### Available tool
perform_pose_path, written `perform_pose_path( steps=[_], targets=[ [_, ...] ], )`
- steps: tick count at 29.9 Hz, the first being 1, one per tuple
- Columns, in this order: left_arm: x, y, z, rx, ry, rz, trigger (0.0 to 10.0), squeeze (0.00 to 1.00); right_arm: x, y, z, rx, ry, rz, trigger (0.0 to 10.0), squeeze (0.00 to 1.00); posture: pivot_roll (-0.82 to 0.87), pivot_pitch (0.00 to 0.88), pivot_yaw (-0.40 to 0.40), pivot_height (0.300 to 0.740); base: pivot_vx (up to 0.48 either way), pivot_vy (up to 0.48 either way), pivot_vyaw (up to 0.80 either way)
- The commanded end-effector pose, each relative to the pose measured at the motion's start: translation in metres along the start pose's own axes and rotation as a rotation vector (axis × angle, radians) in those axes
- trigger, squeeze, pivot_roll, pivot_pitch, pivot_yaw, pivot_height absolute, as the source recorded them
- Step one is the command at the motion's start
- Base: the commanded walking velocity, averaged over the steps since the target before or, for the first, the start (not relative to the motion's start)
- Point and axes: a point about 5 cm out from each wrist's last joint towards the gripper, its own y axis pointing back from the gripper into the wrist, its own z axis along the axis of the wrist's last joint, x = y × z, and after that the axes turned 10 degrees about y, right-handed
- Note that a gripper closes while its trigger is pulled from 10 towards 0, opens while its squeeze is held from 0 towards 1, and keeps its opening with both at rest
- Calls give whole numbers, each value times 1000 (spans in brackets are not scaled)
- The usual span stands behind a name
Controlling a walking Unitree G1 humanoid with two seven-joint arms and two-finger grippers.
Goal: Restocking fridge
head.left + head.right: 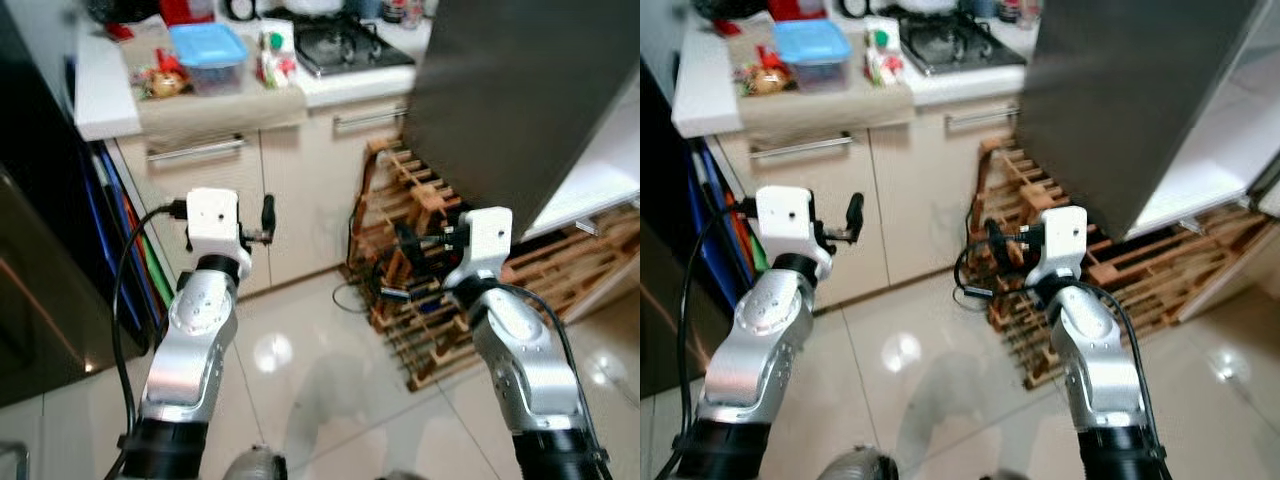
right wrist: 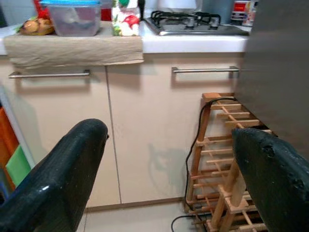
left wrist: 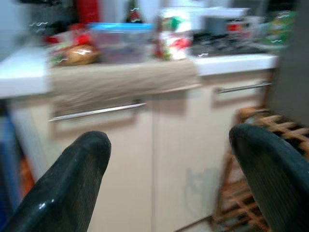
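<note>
A clear plastic box with a blue lid stands on a brown cloth on the counter. Beside it are a red-and-green carton and a bag of food. The dark fridge door stands open at the right, with a white fridge shelf behind it. Both arms are raised in front of the lower cabinets. My left gripper is open and empty, facing the counter's edge. My right gripper is open and empty too, facing the cabinet doors.
A gas hob sits on the white counter. A wooden rack with a black cable stands on the floor under the fridge door. Blue and orange flat items lean beside the cabinet. The glossy tiled floor lies below.
</note>
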Motion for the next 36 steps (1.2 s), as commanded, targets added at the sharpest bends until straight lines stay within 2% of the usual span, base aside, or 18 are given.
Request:
perform_pose_path(
  steps=[1, 5, 11, 15, 16, 18, 19, 20, 26, 27, 31, 34, 36],
  targets=[
    [-2, 2, -7, 24, -25, 47, 10000, 0, -3, -2, -3, 8, 21, -7, 10000, 31, -57, 33, -70, 728, 0, -461, 488],
    [-4, 1, -6, 9, -45, 43, 10000, 0, 3, -7, -6, 14, 9, 6, 10000, 47, -31, 11, -101, 736, 0, -459, 480],
    [-5, -9, 9, -50, -60, 41, 10000, 0, 16, -19, 1, -24, 31, 74, 10000, 102, -10, 0, -122, 740, 0, -456, 466],
    [-14, -14, 13, -91, -72, 14, 10000, 0, 5, -29, 0, -30, 33, 15, 10000, 114, -5, 1, -96, 740, 153, -410, 456],
    [-14, -15, 16, -99, -54, 8, 10000, 0, 0, -30, 0, -27, 43, -21, 10000, 51, -2, 0, -90, 740, 0, 0, 613],
    [-13, -16, 17, -106, -40, 4, 10000, 0, -3, -30, 0, -26, 51, -45, 10000, 51, -2, 0, -90, 740, 0, 0, 613],
    [-12, -19, 21, -114, -40, -23, 10000, 0, -3, -28, 8, -86, 13, -64, 10000, 0, -15, 0, -53, 740, 0, 0, 0],
    [-12, -20, 22, -113, -46, -39, 10000, 0, -1, -27, 11, -115, 1, -61, 10000, 0, -15, 0, -53, 740, 0, 0, 0],
    [-14, -18, 14, -95, -42, -154, 10000, 0, 7, -28, 8, -123, -24, -99, 10000, 0, -47, 0, -3, 740, 0, 0, 0],
    [-10, -18, 9, -61, -17, -160, 10000, 0, 9, -28, 9, -132, -28, -109, 10000, 0, -49, 0, -2, 740, 0, 0, 0],
    [-6, -24, 9, -52, 12, -134, 10000, 0, 13, -31, 13, -152, -19, -80, 10000, 0, -40, 0, 6, 740, 0, 0, 0],
    [-11, -29, 10, -69, -30, -130, 10000, 0, 13, -33, 11, -150, -8, -71, 10000, 24, -29, 0, 1, 740, 0, 0, 0],
    [-14, -29, 10, -65, 9, -147, 10000, 0, 11, -36, 16, -163, -4, -80, 10000, 24, -29, 0, -4, 740, 0, 0, 0]
  ],
)
